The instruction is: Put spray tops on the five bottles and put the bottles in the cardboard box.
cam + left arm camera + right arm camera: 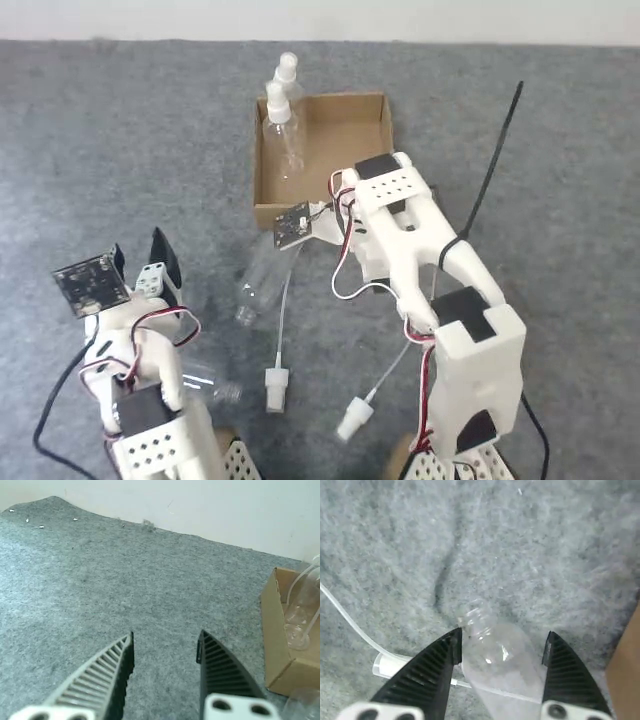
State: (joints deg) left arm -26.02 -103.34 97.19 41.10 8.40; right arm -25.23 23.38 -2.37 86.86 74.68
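Note:
A clear uncapped bottle point(258, 283) lies on the grey felt just in front of the cardboard box point(345, 128). My right gripper point(502, 637) stands open low over this bottle point(495, 657), one finger on each side near its neck. Two bottles with spray tops point(283, 128) stand at the box's left wall. Another uncapped bottle point(205, 386) lies beside the left arm's base. Two loose spray tops point(277, 388) point(354, 418) with long tubes lie near the front. My left gripper point(140, 258) is open at the front left with nothing between its fingers point(116, 677).
The box's brown side wall point(280, 645) and the capped bottles point(300, 615) show off to the side of the left gripper. A black cable point(490, 175) runs across the felt right of the box. Bare felt stretches left of the box.

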